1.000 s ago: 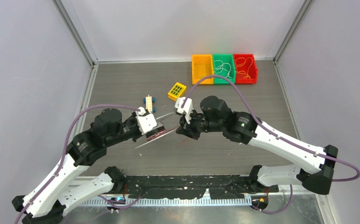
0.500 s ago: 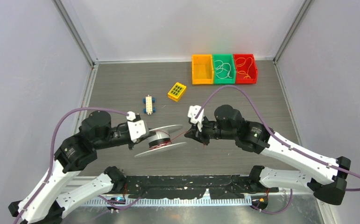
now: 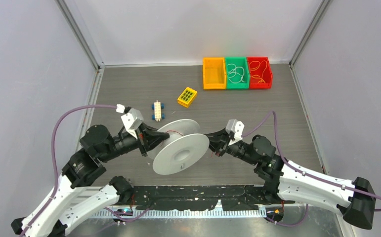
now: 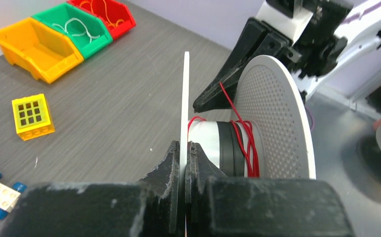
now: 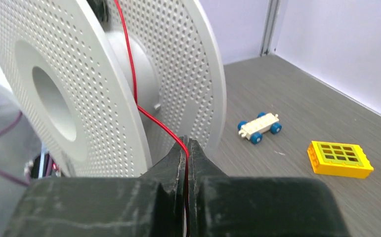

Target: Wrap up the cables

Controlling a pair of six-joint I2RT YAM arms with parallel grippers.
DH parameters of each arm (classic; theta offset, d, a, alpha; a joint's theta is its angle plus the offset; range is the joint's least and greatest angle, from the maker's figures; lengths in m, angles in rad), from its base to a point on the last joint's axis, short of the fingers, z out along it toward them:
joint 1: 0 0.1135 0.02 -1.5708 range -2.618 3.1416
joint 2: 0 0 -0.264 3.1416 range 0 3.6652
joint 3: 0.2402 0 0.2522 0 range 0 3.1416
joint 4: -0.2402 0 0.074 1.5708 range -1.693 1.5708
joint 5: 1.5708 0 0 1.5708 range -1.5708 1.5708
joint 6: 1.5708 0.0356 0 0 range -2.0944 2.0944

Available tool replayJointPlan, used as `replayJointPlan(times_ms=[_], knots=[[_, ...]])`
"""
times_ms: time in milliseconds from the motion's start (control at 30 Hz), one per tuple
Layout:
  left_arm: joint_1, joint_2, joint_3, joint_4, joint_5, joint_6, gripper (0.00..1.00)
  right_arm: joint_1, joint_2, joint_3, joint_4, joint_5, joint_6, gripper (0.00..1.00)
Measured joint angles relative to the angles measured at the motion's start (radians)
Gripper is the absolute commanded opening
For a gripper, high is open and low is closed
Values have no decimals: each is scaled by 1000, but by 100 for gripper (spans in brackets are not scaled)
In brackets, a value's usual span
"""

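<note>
The left gripper (image 4: 183,148), clamped tight on one flange of the white perforated plastic spool (image 3: 181,148), has tipped it from edge-on to broadside. The thin red cable (image 5: 129,69) runs off the hub into the right gripper (image 5: 187,148), pinched shut on it, so winding looks underway.

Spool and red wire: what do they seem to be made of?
The spool: probably rigid white plastic, matte; thin flat flanges with even rows of small holes and a smooth hub. The red wire: likely a fine strand in glossy red coating; it holds smooth bends, but its core is not visible.
</note>
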Motion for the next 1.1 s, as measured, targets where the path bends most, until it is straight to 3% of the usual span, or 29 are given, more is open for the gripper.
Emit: replayJointPlan(times_ms=[333,567,833,1100], knots=[[-1,-58,-132,296,-51,-215,0,34,80,-97,462,78,168,5],[-1,-54,-152,396,-49,-292,0,43,122,-114,643,87,233,5],[-3,-54,-154,422,-57,-285,0,44,84,-113,593,97,260,24],[-3,-53,-121,423,-36,-170,0,44,-34,-107,349,97,228,27]])
